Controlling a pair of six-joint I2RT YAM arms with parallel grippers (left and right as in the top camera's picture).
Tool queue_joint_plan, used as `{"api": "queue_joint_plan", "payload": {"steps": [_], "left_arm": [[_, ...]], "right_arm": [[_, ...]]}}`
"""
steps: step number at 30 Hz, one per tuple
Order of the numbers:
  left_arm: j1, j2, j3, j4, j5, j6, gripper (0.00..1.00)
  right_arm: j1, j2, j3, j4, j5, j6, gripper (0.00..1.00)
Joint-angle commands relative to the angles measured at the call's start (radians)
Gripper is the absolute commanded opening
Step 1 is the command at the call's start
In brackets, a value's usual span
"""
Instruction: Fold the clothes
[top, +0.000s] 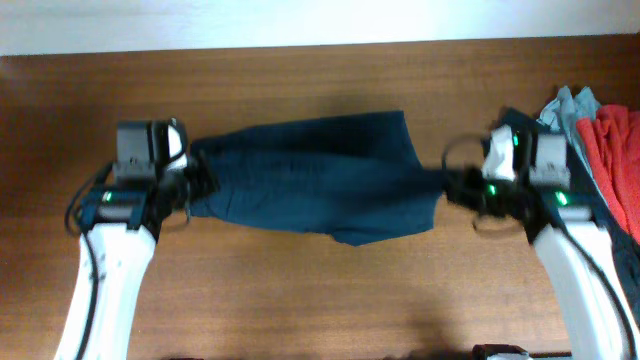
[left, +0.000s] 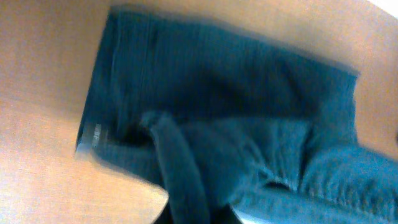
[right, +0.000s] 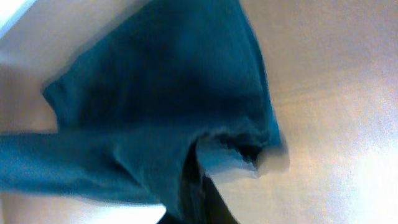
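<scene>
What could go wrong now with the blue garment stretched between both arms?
The right gripper seems to pinch only a thin corner of the blue garment, so that corner may slip out. It also sits close to the clothes pile and might drag it along.

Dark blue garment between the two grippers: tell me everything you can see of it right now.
The dark blue garment is soft, teal-navy cloth with a stitched band along one edge. It is stretched sideways over the brown wooden table, pinched up at each end and creased in the middle. The left gripper pinches one end, the right gripper the other. Whether its middle rests on the table or hangs just above cannot be told.
</scene>
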Motion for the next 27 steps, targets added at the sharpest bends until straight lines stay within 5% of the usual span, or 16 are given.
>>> {"api": "queue_joint_plan", "payload": {"steps": [1, 6, 12, 22, 23, 25, 27], "left_arm": [[0.010, 0.136, 0.016, 0.146, -0.073, 0.059, 0.00], [0.010, 0.351, 0.016, 0.374, -0.020, 0.057, 0.00], [0.010, 0.436, 0.017, 0.483, -0.021, 0.027, 0.00], [0.021, 0.439, 0.017, 0.563, -0.084, 0.002, 0.00], [0.021, 0.446, 0.017, 0.574, -0.085, 0.002, 0.07], [0.021, 0.458, 0.017, 0.577, -0.089, 0.002, 0.26], [0.032, 0.463, 0.017, 0.557, -0.118, 0.014, 0.57]], "right_arm": [[-0.008, 0.157, 0.009, 0.164, -0.087, 0.012, 0.04], [-0.008, 0.405, 0.009, 0.558, -0.240, 0.129, 0.04], [-0.008, 0.498, 0.009, 0.879, -0.283, 0.275, 0.04], [-0.004, 0.506, 0.009, 0.974, -0.167, 0.319, 0.05], [0.003, 0.513, 0.009, 0.974, -0.155, 0.319, 0.22], [0.013, 0.520, 0.009, 0.974, -0.149, 0.301, 0.70], [0.008, 0.520, 0.010, 0.972, -0.198, 0.226, 0.73]]}}
